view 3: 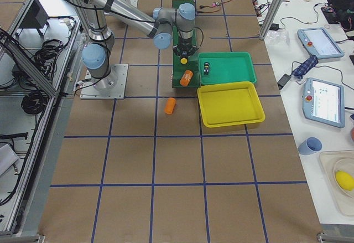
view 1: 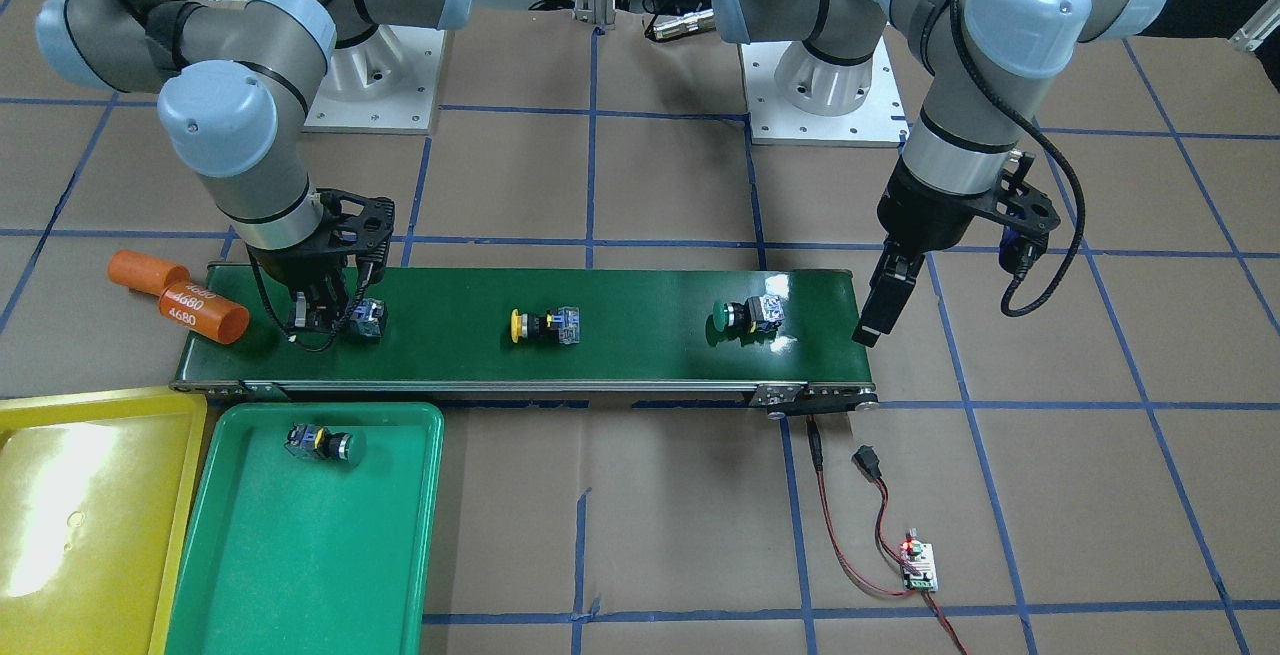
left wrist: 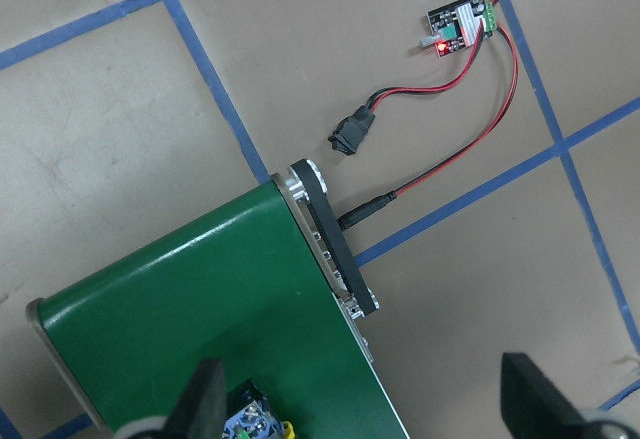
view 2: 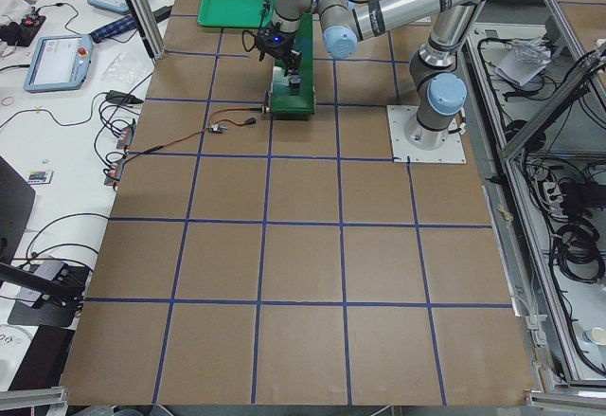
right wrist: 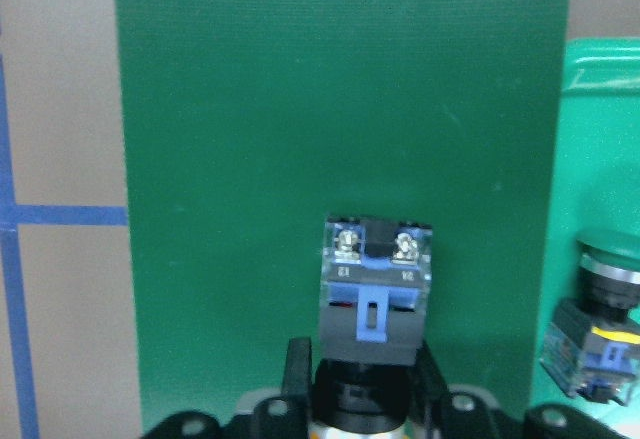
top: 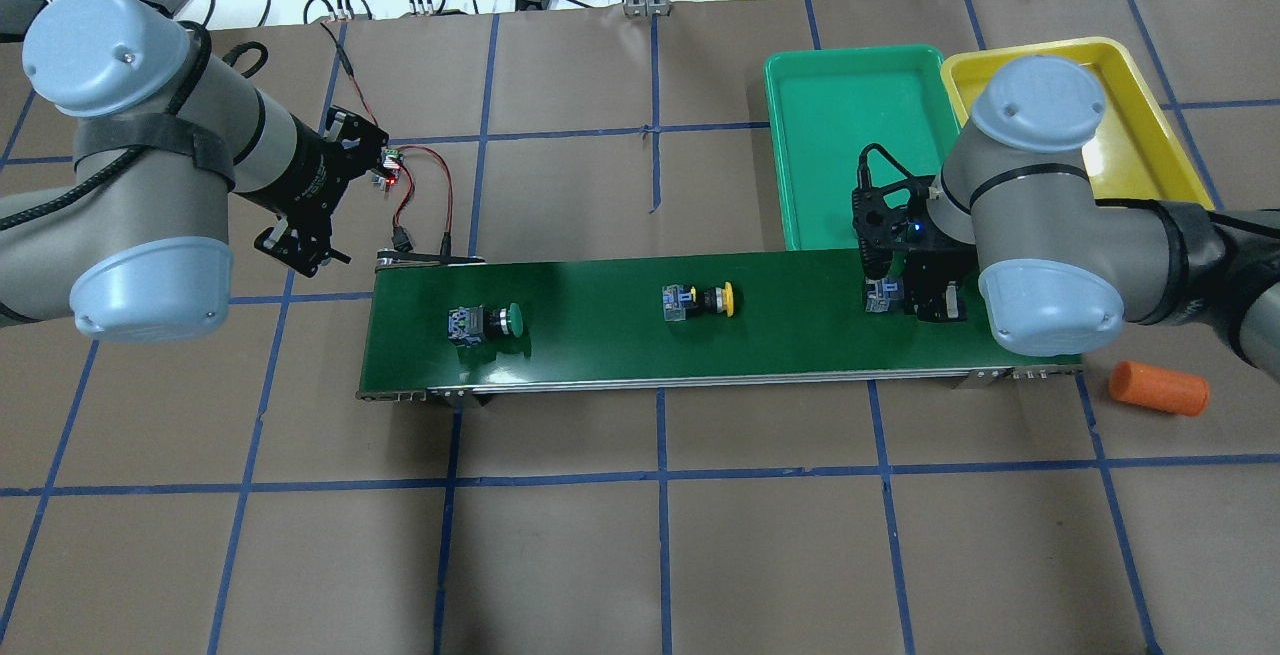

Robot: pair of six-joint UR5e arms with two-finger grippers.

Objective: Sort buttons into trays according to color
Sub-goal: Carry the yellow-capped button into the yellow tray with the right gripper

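Note:
My right gripper (view 1: pixel 320 320) is low on the belt's end near the trays, shut on a button (right wrist: pixel 375 294) by its neck. That button's cap is mostly hidden, but it shows yellow in the exterior right view (view 3: pixel 183 60). A yellow button (view 1: pixel 540 325) lies mid-belt and a green button (view 1: pixel 745 315) lies further along. Another green button (view 1: pixel 325 443) lies in the green tray (view 1: pixel 300 555). The yellow tray (view 1: pixel 80 515) beside it holds nothing. My left gripper (left wrist: pixel 365 409) is open and empty above the belt's other end (view 1: pixel 880 310).
The dark-green conveyor belt (view 1: pixel 600 355) crosses the table. Two orange cylinders (view 1: pixel 200 310) lie at its end by the trays. A small controller board (view 1: pixel 918 567) with red and black wires lies past the other end.

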